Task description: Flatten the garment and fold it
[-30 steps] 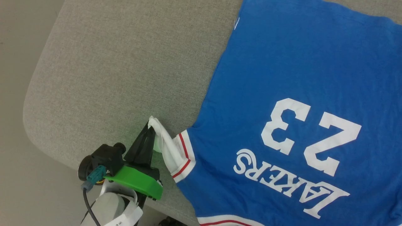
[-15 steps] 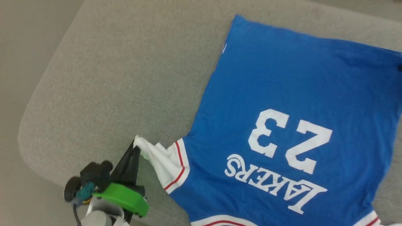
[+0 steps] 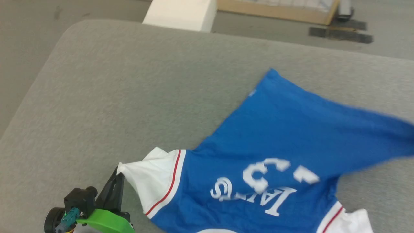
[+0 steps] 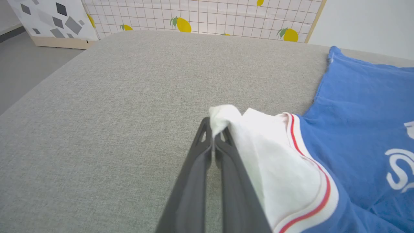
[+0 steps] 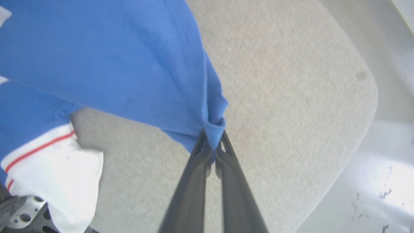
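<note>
Okay, surface first: you're over a big grey fabric-covered pad (image 3: pixel 129 97) w/ rounded corners, pale floor (image 3: pixel 22 48) around it. At the far side in the head view there's a white block (image 3: pixel 181 11), a wooden frame (image 3: pixel 278 11) standing upright on the floor, and a dark strip (image 3: pixel 339 34) just beside it. What's inside the frame is too blurred to call. The left wrist view gives you the room's edge: a lemon-print grid panel (image 4: pixel 210 16) and a grey-shapes panel (image 4: pixel 51 17).

Now the garment (image 3: pixel 291 136): it's on the pad's right half, print up and lettering upside down to you, so the neck end is nearest the robot and the hem is at the far end. Its long axis runs near-to-far, leaning toward the robot's right. The hem corner (image 3: pixel 271 72) lies on the pad.

Your left gripper (image 3: pixel 119 173) is at lower left, fingers pinched tight on the tip of the white near-left sleeve (image 3: pixel 152 181), which is stretched out sideways. Your right gripper (image 5: pixel 213 145) has its fingers clamped on a bunched blue edge. The cloth there hangs clear of the pad, w/ a shadow under it. The other sleeve (image 3: pixel 352 221) sits at lower right, red stripe showing.
</note>
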Controlling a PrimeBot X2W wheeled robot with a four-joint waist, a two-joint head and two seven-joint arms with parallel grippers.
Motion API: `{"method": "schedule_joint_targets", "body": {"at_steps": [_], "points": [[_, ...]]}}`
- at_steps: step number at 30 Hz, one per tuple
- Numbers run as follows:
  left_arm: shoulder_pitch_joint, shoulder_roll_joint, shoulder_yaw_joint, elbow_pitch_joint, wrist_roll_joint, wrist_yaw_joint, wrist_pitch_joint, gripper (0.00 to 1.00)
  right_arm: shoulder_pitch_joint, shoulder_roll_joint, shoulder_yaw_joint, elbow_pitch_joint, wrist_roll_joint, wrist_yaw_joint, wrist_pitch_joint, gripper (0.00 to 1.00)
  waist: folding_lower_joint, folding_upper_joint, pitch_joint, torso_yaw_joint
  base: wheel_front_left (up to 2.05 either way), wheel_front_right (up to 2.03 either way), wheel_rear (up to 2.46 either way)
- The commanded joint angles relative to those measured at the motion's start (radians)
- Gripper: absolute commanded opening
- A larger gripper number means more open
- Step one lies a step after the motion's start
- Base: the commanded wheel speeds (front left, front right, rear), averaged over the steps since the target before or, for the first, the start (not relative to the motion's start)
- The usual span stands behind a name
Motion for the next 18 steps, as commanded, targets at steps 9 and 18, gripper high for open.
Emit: {"method": "schedule_joint_targets", "body": {"at_steps": [9,18], "points": [[0.053,0.028,0.009,-0.039,-0.014,0.024,0.022,0.00,0.397,-0.081,0.089,-0.057,0.089,-0.001,-0.100,0.00,0.0001,-0.0001,-0.090,-0.122,0.00,0.00,0.00],[0.057,0.039,0.003,-0.052,-0.020,0.026,0.038,0.00,0.639,0.029,0.114,0.014,0.097,-0.001,-0.221,0.74,0.0001,-0.0001,-0.090,-0.129,0.00,0.00,0.00]]}}
